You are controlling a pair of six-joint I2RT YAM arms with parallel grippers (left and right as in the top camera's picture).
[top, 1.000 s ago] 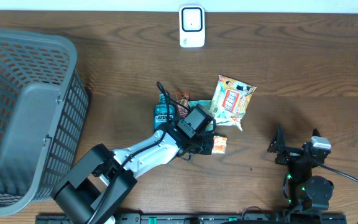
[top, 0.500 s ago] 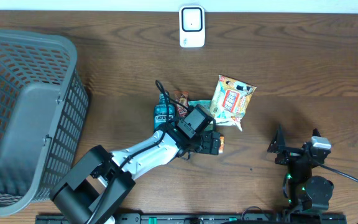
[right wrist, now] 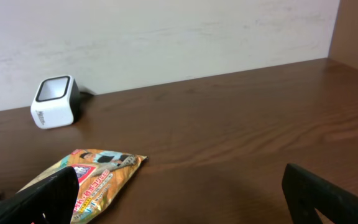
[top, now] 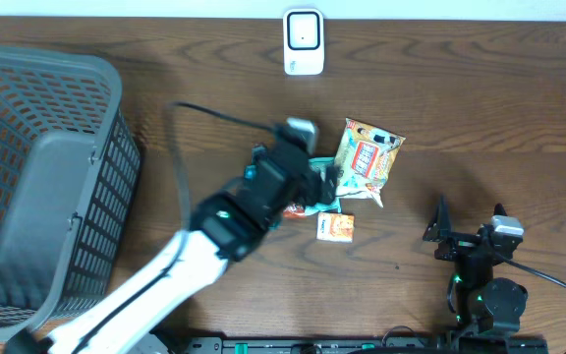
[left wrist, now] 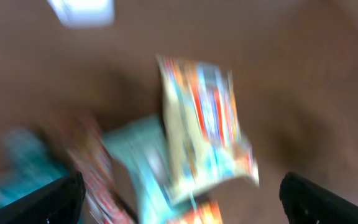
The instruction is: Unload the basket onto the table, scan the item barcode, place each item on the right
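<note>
A small orange box [top: 336, 227] lies flat on the table, free of any gripper. Just behind it is a yellow snack bag [top: 367, 162]; it also fills the blurred left wrist view as the snack bag [left wrist: 204, 124], with a teal packet [left wrist: 142, 162] to its left. The white barcode scanner [top: 303, 42] stands at the far edge. My left gripper [top: 308, 177] hangs raised over the pile of items, open and empty, motion-blurred. My right gripper [top: 436, 232] is held raised at the front right, open, facing the snack bag [right wrist: 86, 177] and the scanner [right wrist: 55, 101].
A large grey mesh basket [top: 42, 187] fills the left side of the table. A red packet [top: 293, 208] peeks out under my left arm. Bare wood lies between the scanner and the items.
My left gripper has opened and let go of the orange box, which now lies on the table. The left arm has lifted and swung toward the far side. The right arm is still.
</note>
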